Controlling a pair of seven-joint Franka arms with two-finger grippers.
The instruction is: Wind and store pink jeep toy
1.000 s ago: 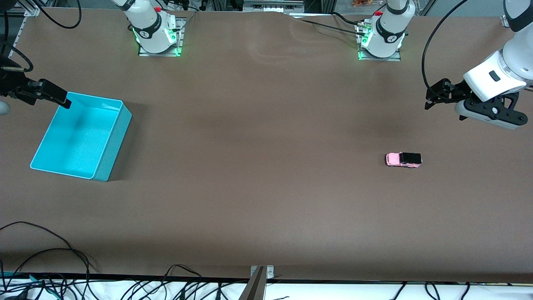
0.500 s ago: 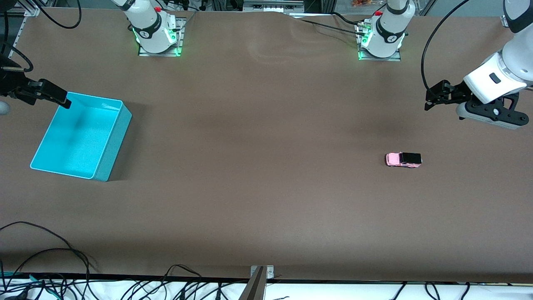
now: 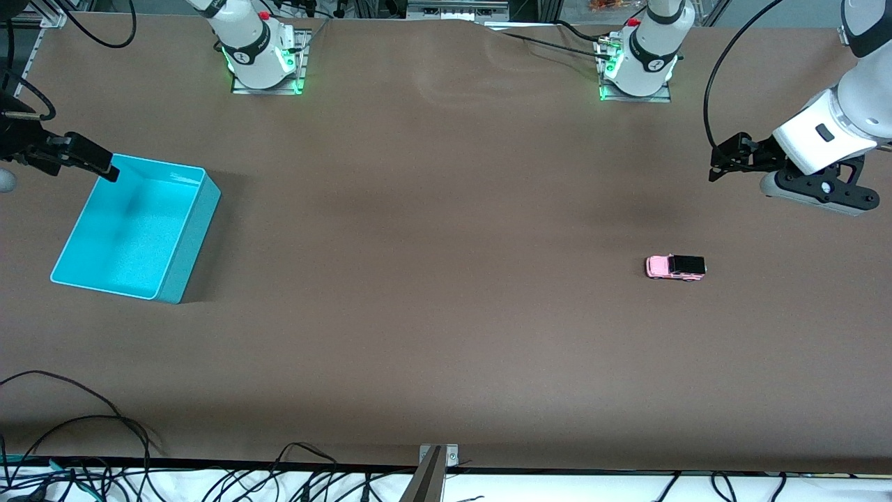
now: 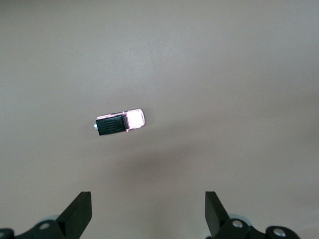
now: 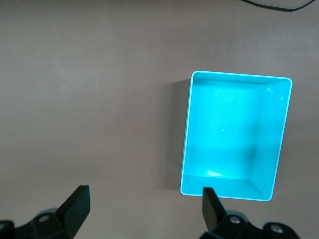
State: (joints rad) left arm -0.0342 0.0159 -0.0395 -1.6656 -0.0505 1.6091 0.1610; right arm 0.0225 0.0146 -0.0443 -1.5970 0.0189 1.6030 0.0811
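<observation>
we see a wide brown table (image 3: pixel 446 335) whose lower edge is cut off by a strip of tangled cables. the right arm is mostly out of frame in the front view; only its dark pincer, the right gripper (image 3: pixel 94 164), pokes in, up in the air over the rim of a turquoise bin (image 3: pixel 178 268) at the right arm's end of the table. in the right wrist view its two fingers (image 5: pixel 75 204) stand spread wide with nothing between them, and the bin (image 5: pixel 187 134) below shows an open, plain interior. the left gripper (image 3: pixel 728 157) hangs over bare table toward the left arm's end, its upper arm cut off by the frame. its fingers (image 4: pixel 79 214) are also spread apart and hold nothing. the pink jeep toy (image 3: pixel 675 267) sits on the table, apart from the left gripper and well below it, far from the bin. it is tiny and boxy, pink at the hood, black on the roof. in the left wrist view the toy (image 4: pixel 120 123) looks washed out, and its wheels are hard to make out.
</observation>
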